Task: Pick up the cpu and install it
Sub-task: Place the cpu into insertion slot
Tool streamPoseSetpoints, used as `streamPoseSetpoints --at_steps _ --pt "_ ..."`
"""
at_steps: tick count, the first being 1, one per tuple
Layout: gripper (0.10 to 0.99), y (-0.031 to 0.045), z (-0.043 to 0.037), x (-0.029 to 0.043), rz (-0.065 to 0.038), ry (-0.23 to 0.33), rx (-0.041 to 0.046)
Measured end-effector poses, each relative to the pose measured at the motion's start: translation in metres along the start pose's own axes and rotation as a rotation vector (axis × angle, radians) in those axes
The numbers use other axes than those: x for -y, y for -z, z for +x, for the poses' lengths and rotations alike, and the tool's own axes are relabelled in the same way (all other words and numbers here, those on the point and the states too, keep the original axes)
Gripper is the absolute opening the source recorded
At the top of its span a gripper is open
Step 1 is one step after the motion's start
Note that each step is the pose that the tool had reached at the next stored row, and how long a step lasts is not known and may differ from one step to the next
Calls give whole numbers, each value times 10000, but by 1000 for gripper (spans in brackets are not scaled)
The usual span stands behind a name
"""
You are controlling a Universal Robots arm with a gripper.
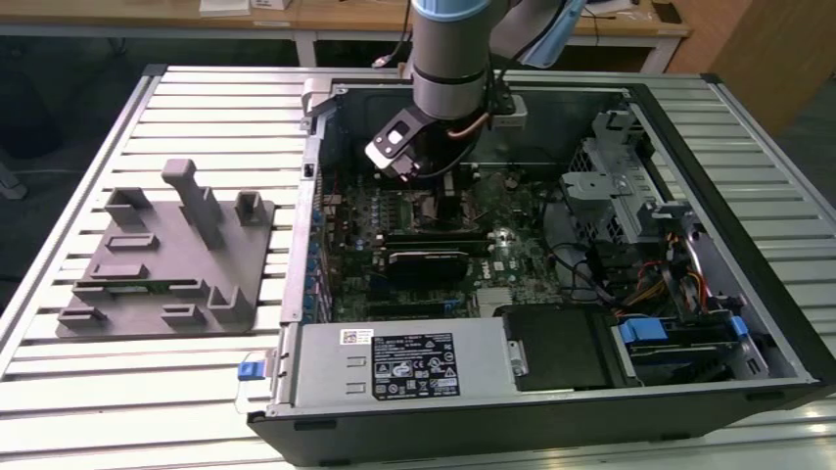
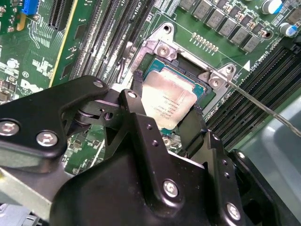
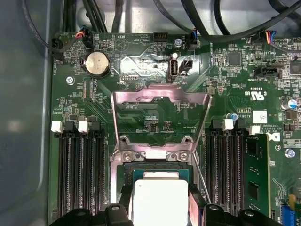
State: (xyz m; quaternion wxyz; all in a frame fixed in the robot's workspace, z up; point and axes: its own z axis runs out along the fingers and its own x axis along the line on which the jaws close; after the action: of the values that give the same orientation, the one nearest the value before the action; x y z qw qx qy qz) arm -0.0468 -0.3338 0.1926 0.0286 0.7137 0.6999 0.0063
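Note:
The cpu (image 2: 170,100), a flat square chip with a silver top plate, lies level in the motherboard socket (image 2: 159,47), with its green edge showing around the plate. My gripper (image 2: 167,107) is right over it, its black fingers (image 2: 137,101) open around two opposite sides of the chip, not gripping it. In the first wrist view the cpu (image 3: 160,200) sits between the same fingers (image 3: 123,200), and the socket's metal load plate (image 3: 160,93) stands swung up and open behind it. In the exterior view the gripper (image 1: 438,191) reaches down into the open computer case (image 1: 523,411), above the motherboard.
The socket's thin lever wire (image 2: 263,107) sticks out beside the fingers. Memory slots (image 3: 80,174) flank the socket, one holding a module (image 3: 256,165). Cables, a drive cage (image 1: 627,186) and a power supply (image 1: 392,364) crowd the case. A grey fixture tray (image 1: 157,264) lies on the slatted table at the exterior view's left.

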Motion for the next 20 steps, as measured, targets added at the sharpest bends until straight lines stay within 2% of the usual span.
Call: streamPoseSetpoints --at_steps 8,16,18,19,20 --pt "545 -38 8 3 3 -2 6" --pt "545 -37 5 5 13 1 26" --pt "553 -39 3 6 11 1 21" --pt "612 -40 3 6 11 1 19" --pt "612 -40 3 7 12 0 19"
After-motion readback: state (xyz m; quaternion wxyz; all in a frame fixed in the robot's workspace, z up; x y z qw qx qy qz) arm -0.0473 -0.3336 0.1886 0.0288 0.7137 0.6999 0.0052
